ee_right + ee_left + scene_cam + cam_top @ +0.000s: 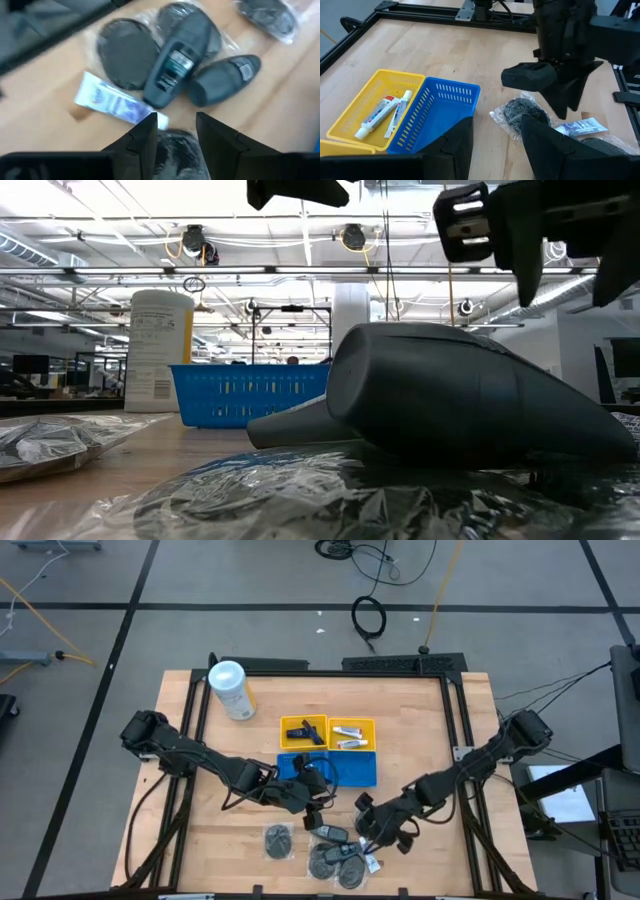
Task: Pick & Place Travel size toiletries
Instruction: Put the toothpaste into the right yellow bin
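Two grippers work over the near edge of the table. The right gripper (172,127) hangs with its fingers apart and nothing between them; just beyond the fingertips lie a dark grey bottle (176,63), a stubby dark roll-on (224,78) touching it, a white-and-blue tube (116,103) and several clear-wrapped grey discs (125,47). The left gripper (492,132) also shows parted fingers, empty as far as I can tell, with the blue tray (440,112) just off one finger and a wrapped dark pouch (522,112) off the other; the yellow tray (365,97) beside it already holds two toothpaste tubes (382,114). Judging by the pile, the next pick is best made on the white tube nearest the right fingertips — straddle it across its narrow width, descend squarely, and avoid snagging the crinkled wrap under the fingers — that film could drag neighbours along.
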